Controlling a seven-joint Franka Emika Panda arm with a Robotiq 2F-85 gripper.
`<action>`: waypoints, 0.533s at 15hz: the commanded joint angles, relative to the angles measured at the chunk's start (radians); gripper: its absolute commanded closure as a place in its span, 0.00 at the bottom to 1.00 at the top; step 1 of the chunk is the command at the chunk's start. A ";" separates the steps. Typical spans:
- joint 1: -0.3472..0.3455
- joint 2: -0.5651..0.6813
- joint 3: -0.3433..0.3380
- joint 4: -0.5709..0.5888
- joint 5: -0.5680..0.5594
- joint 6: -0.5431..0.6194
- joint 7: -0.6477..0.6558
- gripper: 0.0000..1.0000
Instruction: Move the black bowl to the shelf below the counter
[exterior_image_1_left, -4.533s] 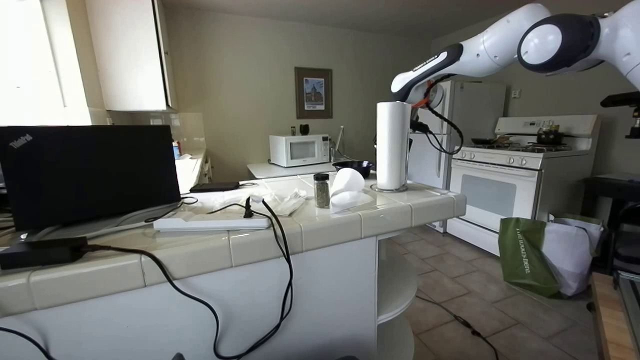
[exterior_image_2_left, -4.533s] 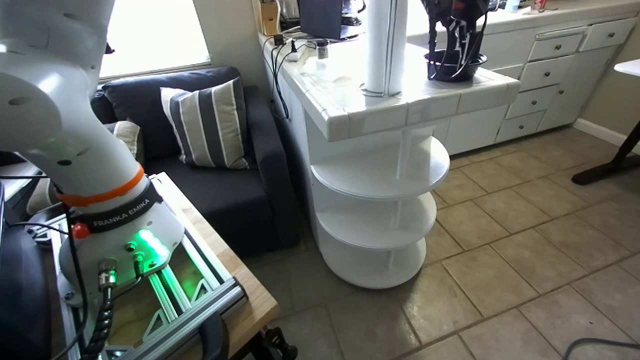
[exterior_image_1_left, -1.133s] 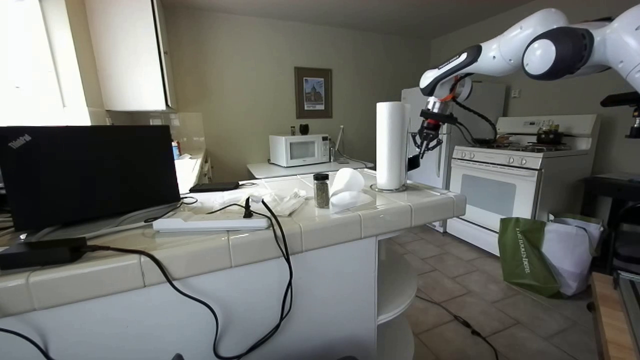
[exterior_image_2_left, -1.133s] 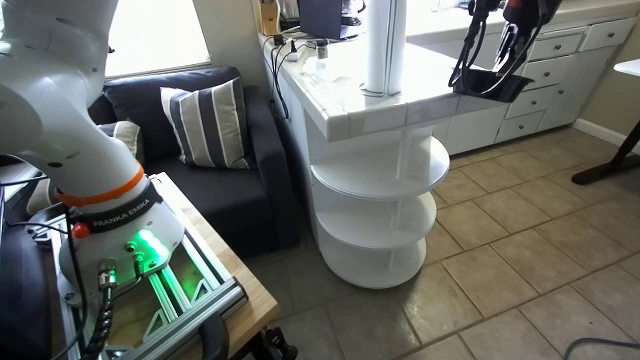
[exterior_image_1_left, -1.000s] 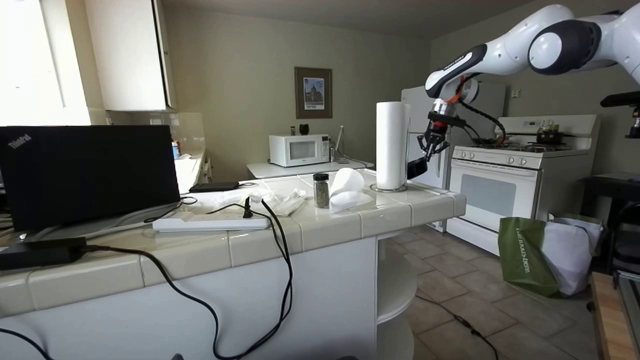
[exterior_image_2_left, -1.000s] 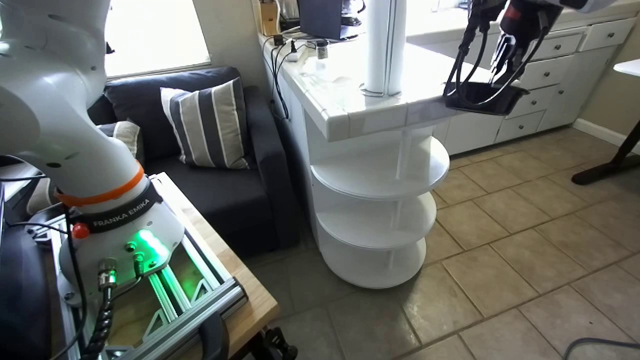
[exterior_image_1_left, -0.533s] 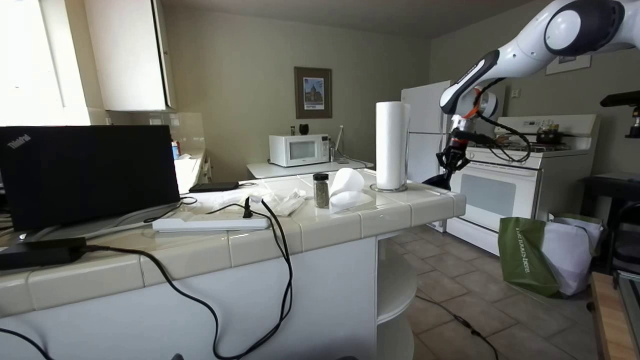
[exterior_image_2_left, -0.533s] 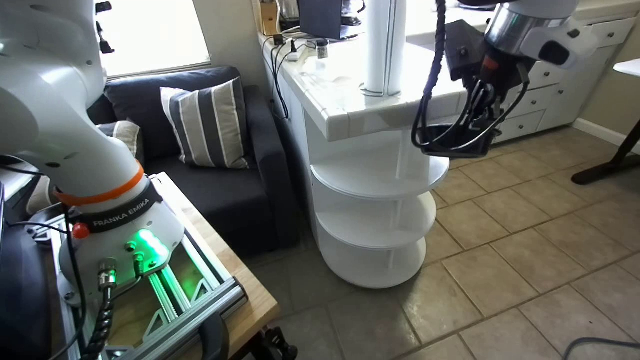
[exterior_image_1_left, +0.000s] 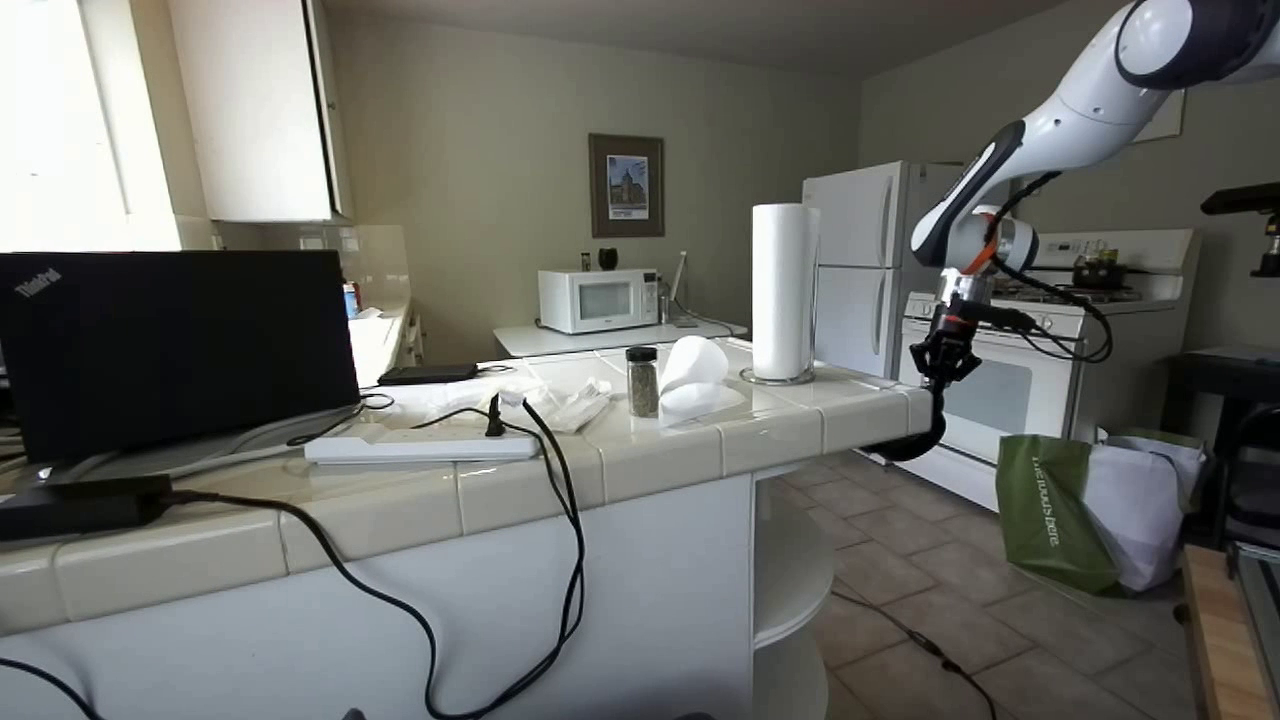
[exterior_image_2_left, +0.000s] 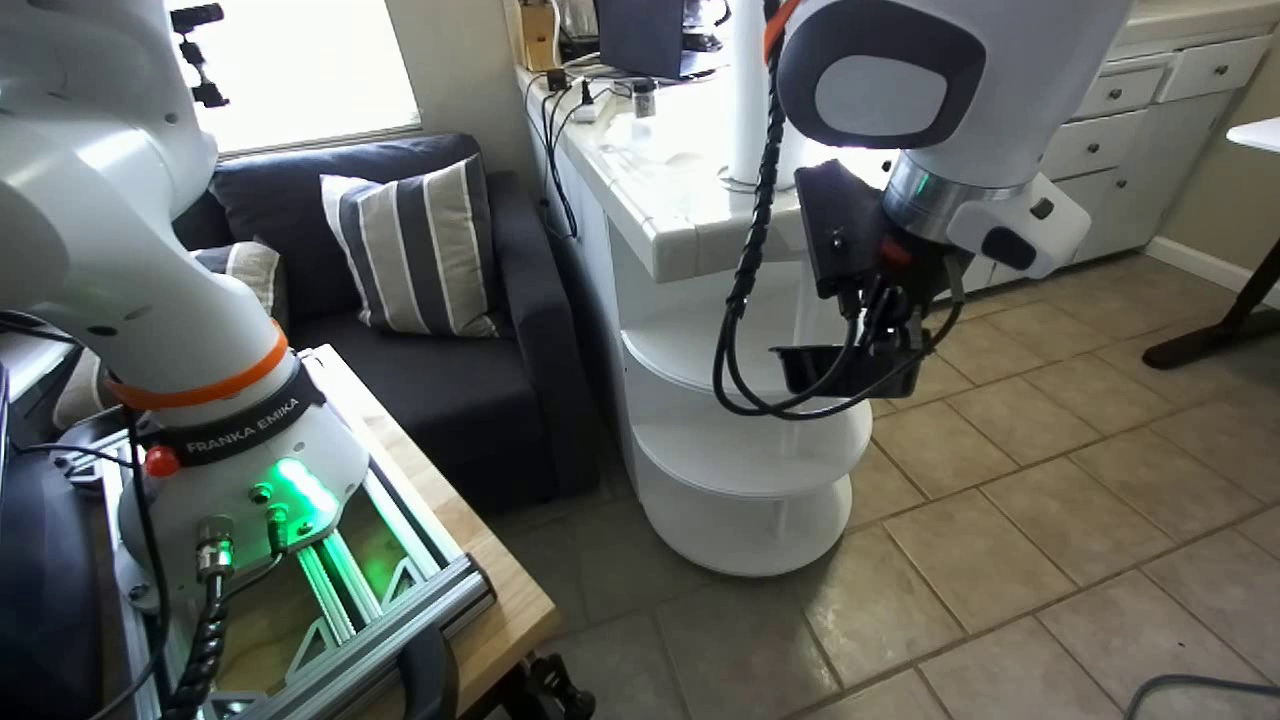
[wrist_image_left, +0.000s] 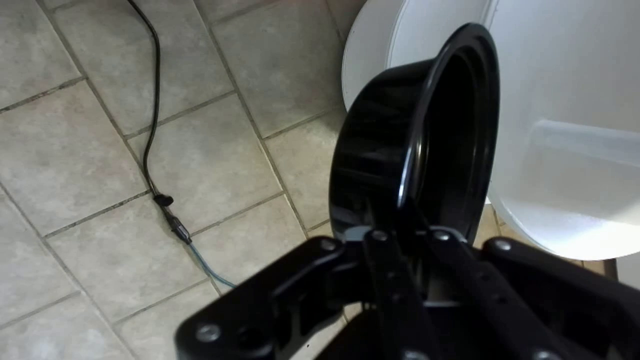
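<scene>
Wrist view: gripping the black bowl (wrist_image_left: 407, 135) with the tool (wrist_image_left: 406, 234).
Off the table (exterior_image_2_left: 740, 243), aloft near the shelf (exterior_image_2_left: 705, 345); left to do, seemingly: moving in, setting down, letting go.

In an exterior view, end corner of bench (exterior_image_1_left: 868, 422) hides part of black bowl (exterior_image_1_left: 918, 443); wrist view: tool (wrist_image_left: 407, 235) blurry, cropped at bottom.

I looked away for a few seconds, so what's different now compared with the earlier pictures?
The black bowl, which sat upright on the counter with the gripper at it, has been lifted off and carried beyond the counter's end, then lowered toward the open shelves. It now hangs tilted, clamped in the gripper; exactly when the grip closed is unclear. The paper towel roll, spice jar and laptop stayed put.
</scene>
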 joint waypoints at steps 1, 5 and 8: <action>0.001 -0.004 0.000 0.001 0.000 -0.003 0.000 0.90; 0.001 -0.004 0.014 0.007 0.005 -0.016 -0.033 0.97; -0.018 0.016 0.067 0.008 0.041 -0.079 -0.173 0.97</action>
